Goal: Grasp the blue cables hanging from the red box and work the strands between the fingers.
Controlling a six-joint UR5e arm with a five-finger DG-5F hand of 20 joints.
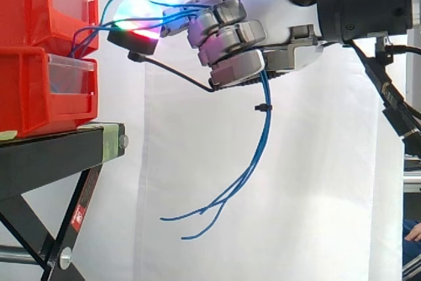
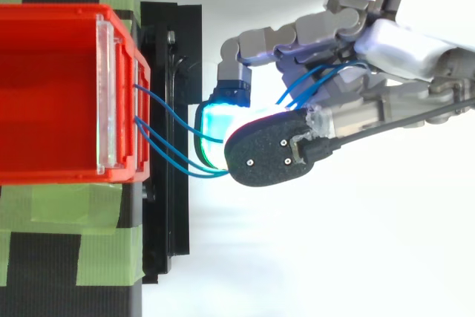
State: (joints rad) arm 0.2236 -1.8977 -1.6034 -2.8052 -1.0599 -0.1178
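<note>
Blue cables point(image 1: 265, 97) between curled fingers point(image 1: 230, 36)

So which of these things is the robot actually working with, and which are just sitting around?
Part of the job: the hand, its fingers curled round the blue cables; the lower red box the cables come out of.

Just there: the upper red bin, the black stand, the green tape on it, the white curtain behind.

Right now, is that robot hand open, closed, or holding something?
Hand: closed, fingers curled round the thin blue cables hanging from the red plastic box.
</note>
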